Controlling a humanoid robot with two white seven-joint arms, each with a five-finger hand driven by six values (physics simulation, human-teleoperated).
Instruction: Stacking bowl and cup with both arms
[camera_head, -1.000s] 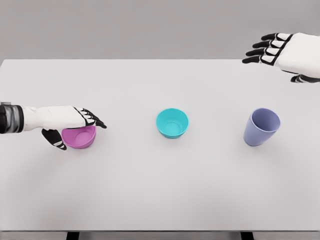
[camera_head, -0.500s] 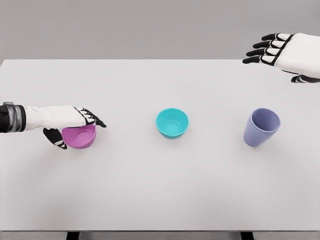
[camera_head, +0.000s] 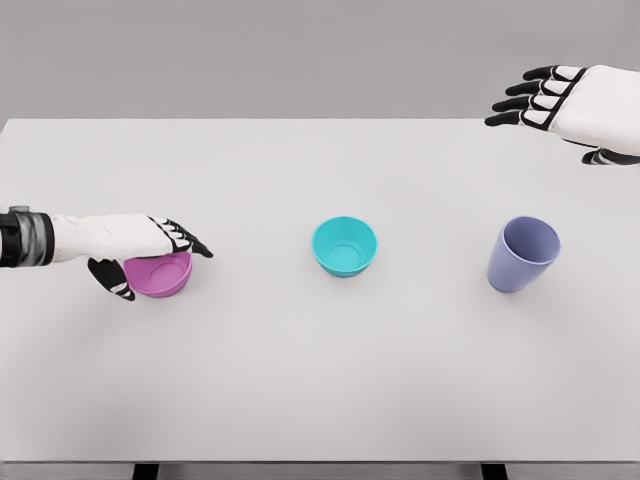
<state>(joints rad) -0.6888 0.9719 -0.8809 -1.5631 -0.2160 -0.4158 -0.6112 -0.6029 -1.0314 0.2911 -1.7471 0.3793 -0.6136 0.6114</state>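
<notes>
A pale grey table (camera_head: 300, 380) holds a turquoise bowl (camera_head: 345, 246). Left of the bowl sits a magenta bowl (camera_head: 160, 275); right of it, a lavender cup (camera_head: 523, 254). Both hands are white with black fingers.

simulated test bench, white table (camera_head: 300, 380) (grey backdrop)

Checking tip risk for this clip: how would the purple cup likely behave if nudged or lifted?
The purple cup is taller than the bowls and narrows toward its base, so a high push would probably tip it. It looks rigid, likely light, with smooth, possibly slippery walls.
</notes>
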